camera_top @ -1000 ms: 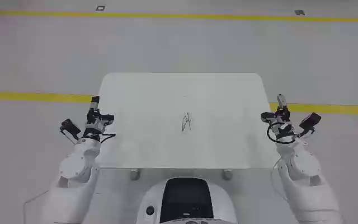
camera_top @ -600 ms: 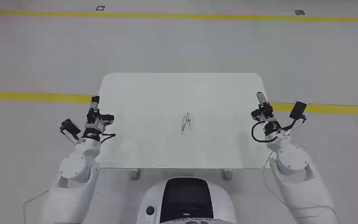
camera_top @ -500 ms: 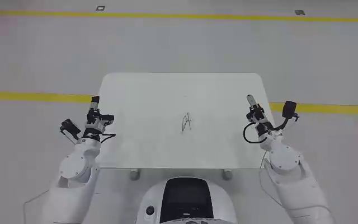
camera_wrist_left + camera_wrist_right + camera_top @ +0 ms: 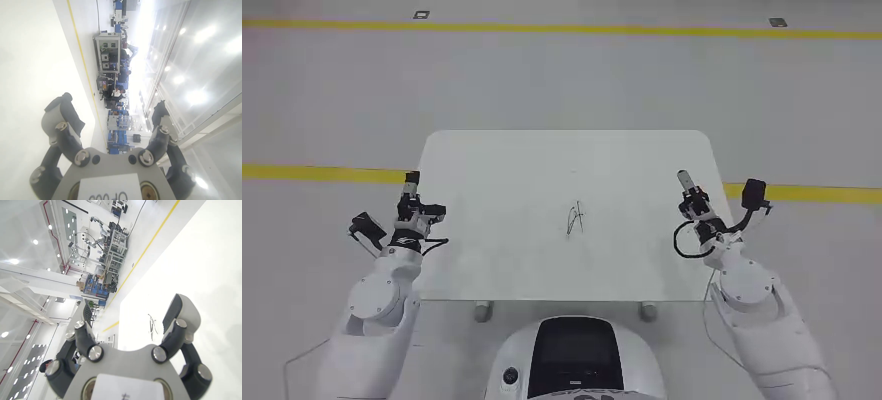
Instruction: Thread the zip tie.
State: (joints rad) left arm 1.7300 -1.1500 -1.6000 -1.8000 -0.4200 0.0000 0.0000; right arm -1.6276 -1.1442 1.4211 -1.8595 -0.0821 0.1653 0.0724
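Note:
A thin dark zip tie [image 4: 575, 217] lies loose near the middle of the white table [image 4: 492, 160]; in the right wrist view the zip tie [image 4: 152, 326] shows just off one fingertip. My right gripper [image 4: 683, 180] hovers over the table's right edge, well to the right of the tie, and the right gripper [image 4: 132, 307] stands open with nothing in it. My left gripper [image 4: 412, 179] stays at the table's left edge, far from the tie. The left gripper [image 4: 113, 103] is open and empty.
A yellow floor line [image 4: 302, 172] runs behind the table on both sides. The grey floor lies all around the table.
My right arm has swung left from beyond the table's right edge to over the table's right side. The left arm and the zip tie have not moved.

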